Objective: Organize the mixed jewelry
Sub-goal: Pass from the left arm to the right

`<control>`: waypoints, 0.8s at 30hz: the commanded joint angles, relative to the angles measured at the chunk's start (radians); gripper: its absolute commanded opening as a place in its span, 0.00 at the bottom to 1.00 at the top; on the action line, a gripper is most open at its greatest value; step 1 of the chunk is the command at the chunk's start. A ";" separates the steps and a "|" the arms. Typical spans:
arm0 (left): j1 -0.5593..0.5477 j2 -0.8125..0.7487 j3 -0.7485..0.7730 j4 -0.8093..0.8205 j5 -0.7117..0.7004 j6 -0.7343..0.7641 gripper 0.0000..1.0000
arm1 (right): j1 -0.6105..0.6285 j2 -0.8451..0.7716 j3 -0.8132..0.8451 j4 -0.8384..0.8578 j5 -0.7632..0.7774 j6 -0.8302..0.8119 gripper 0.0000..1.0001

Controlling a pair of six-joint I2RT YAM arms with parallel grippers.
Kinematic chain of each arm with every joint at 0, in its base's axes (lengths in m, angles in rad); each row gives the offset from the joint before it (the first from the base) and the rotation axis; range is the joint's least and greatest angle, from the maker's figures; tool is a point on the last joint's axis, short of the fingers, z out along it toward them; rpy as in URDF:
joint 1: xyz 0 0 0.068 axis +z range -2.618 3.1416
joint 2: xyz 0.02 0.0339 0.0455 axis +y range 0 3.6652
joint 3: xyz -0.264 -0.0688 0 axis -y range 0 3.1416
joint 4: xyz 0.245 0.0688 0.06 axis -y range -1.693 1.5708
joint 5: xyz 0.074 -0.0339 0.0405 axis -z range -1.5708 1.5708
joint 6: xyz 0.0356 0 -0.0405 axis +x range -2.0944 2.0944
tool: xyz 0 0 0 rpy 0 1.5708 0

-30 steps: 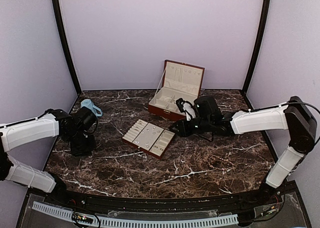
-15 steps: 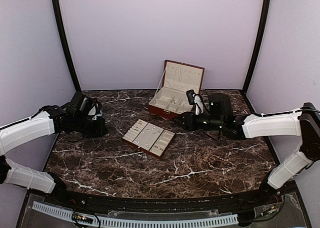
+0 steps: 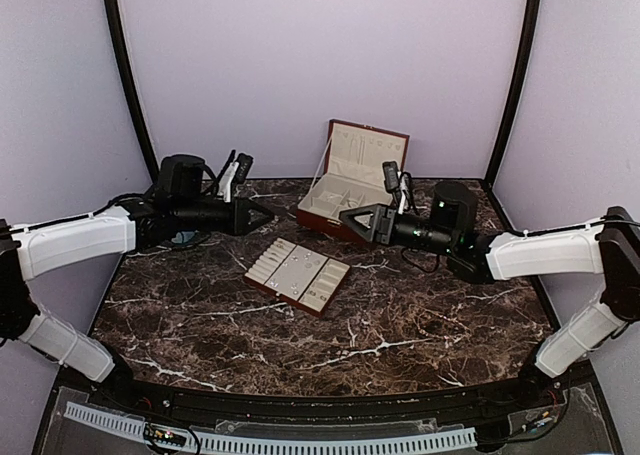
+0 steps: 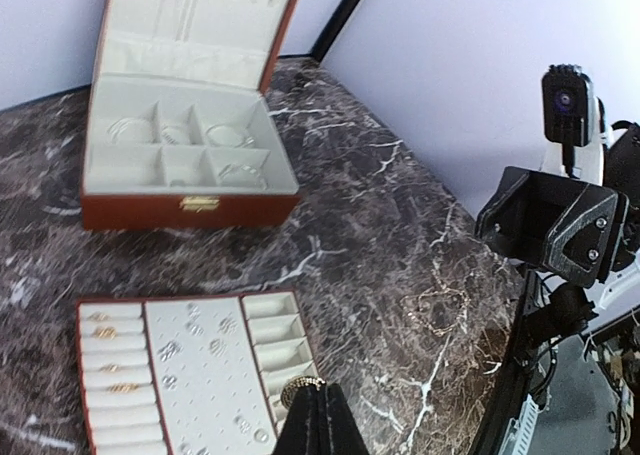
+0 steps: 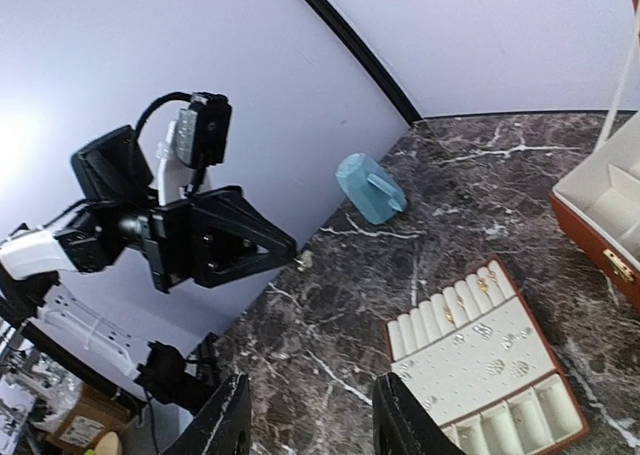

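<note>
Mixed jewelry (image 4: 100,332) is found in three places. Gold rings (image 4: 110,367) are tucked into the slotted rolls at one end of the flat compartment tray (image 4: 270,327), and small pale pieces (image 4: 168,351) are dotted over its middle panel. Thin hoops (image 4: 232,135) are laid in the cream-lined compartments of the open red-brown box (image 4: 130,212). The box stands on the marble counter (image 3: 400,315) just behind the tray, with its lid upright.

One small gold-coloured ring (image 4: 300,383) is pinched at the very tip of the left hand (image 4: 320,415), whose fingers are pressed fully together. That hand is held in the air, pointed level toward the middle, over the counter to the left of the tray.

The right hand (image 5: 310,420) is partly open, with nothing between its fingers and nothing touched. It is raised off the counter in front of the box and pointed toward the left hand, well apart from it.

A blue cup (image 5: 368,187) is seen on the counter at the far left side, beyond the left arm.
</note>
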 commanded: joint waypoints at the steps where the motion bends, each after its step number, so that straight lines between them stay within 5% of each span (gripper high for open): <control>1: -0.021 0.048 0.035 0.225 0.180 0.038 0.00 | -0.006 0.035 -0.002 0.216 -0.104 0.116 0.42; 6: -0.032 0.084 -0.004 0.395 0.271 -0.002 0.00 | 0.003 0.115 0.028 0.384 -0.171 0.233 0.45; 11: -0.046 0.104 -0.037 0.518 0.349 -0.089 0.00 | 0.039 0.167 0.074 0.361 -0.163 0.197 0.47; 24: -0.084 0.140 -0.014 0.541 0.446 -0.270 0.00 | 0.075 0.186 0.136 0.297 -0.205 0.071 0.48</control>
